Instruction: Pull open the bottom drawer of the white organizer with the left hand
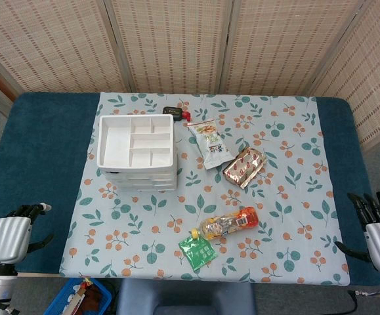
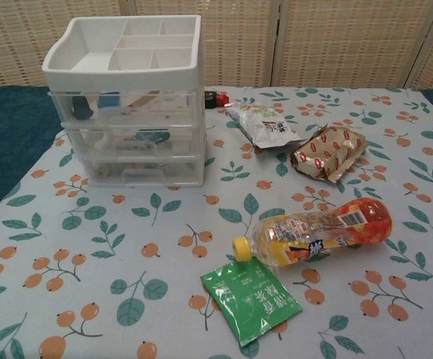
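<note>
The white organizer stands on the left part of the leaf-patterned cloth, its divided top tray facing up. In the chest view the white organizer shows three clear drawers stacked, all pushed in; the bottom drawer holds small items. My left hand hovers at the table's near left corner, far from the organizer, fingers apart and holding nothing. My right hand hovers at the near right edge, fingers spread and empty. Neither hand appears in the chest view.
A snack bag and a red-patterned foil pack lie right of the organizer. An orange drink bottle and a green sachet lie near the front. A small dark and red item sits behind the organizer.
</note>
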{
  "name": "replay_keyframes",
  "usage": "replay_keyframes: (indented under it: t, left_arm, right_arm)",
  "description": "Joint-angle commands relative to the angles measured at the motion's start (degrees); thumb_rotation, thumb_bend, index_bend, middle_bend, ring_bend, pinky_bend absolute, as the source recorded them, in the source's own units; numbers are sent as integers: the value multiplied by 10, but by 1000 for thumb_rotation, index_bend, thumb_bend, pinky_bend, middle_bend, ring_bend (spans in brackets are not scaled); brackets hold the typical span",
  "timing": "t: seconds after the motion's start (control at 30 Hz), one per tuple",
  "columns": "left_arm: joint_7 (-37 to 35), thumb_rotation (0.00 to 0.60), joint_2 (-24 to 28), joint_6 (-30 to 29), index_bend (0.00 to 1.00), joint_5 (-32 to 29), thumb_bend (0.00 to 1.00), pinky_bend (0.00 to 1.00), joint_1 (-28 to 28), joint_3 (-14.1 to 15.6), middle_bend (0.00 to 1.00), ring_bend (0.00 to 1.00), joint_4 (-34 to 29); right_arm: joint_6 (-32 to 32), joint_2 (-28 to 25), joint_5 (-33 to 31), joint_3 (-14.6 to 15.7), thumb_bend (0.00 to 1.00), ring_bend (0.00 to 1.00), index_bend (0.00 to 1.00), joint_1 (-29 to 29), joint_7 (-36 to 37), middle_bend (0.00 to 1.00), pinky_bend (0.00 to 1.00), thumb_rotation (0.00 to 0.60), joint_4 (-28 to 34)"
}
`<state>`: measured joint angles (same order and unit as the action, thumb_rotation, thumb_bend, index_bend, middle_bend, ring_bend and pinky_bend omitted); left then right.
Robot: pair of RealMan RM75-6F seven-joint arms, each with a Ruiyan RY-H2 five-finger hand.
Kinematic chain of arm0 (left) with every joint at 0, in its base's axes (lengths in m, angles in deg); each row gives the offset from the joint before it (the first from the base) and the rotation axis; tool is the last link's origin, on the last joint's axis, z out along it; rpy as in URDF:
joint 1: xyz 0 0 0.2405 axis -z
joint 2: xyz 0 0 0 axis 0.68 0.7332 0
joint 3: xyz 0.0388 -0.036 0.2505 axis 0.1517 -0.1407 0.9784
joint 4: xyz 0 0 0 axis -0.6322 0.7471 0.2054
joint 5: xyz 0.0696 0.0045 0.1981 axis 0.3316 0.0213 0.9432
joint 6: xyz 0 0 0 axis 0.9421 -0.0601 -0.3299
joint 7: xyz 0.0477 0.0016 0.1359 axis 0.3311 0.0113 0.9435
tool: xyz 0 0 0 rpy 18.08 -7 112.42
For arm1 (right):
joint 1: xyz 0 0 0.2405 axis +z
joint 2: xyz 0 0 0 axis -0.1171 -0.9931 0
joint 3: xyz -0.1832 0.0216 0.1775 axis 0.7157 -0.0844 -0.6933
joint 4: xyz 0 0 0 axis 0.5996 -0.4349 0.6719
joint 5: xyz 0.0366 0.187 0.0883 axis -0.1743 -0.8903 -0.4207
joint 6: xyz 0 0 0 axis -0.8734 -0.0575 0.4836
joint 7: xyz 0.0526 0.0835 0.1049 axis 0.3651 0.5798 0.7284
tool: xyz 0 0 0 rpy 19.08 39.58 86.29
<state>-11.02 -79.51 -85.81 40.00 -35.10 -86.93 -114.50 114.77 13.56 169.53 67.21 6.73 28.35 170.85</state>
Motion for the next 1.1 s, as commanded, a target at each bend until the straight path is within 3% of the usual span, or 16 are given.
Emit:
replay_keyframes:
  t: [0.03, 0.13, 0.23, 0.4, 0.67, 0.93, 1.1]
  left_arm:
    - [-13, 600, 3, 8, 358, 2, 114, 566, 5, 0, 481, 462, -2]
    - [-66, 600, 4, 28, 373, 18, 114, 755, 16, 6, 618, 649, -15]
    - [-120, 600, 0, 56, 385, 32, 114, 874, 32, 11, 643, 682, -14]
    - [-215, 600, -9, 110, 391, 53, 113, 991, 69, 15, 719, 783, -14]
    - [-434, 600, -40, 217, 367, 80, 249, 1000, 146, 30, 894, 955, 7]
    - [-547, 600, -86, 314, 242, 43, 295, 1000, 203, 34, 921, 990, 26]
    - [-582, 600, -118, 361, 159, 6, 322, 1000, 228, 26, 923, 998, 45]
  right_arm:
    - [8, -4, -5, -3, 79, 40, 0, -4, -1, 97, 133, 600, 5]
    - [22, -10, -12, -8, 80, 39, 0, -10, -1, 97, 133, 600, 13]
    - [28, -14, -13, -11, 80, 40, 0, -12, -5, 97, 132, 600, 18]
    - [29, -18, -13, -12, 80, 40, 0, -12, -9, 97, 133, 600, 24]
    - [29, -21, -11, -10, 80, 39, 0, -13, -6, 97, 132, 600, 29]
    - [28, -22, -14, -10, 80, 40, 0, -14, -6, 97, 132, 600, 30]
    - [27, -22, -15, -11, 79, 40, 0, -14, -6, 97, 133, 600, 29]
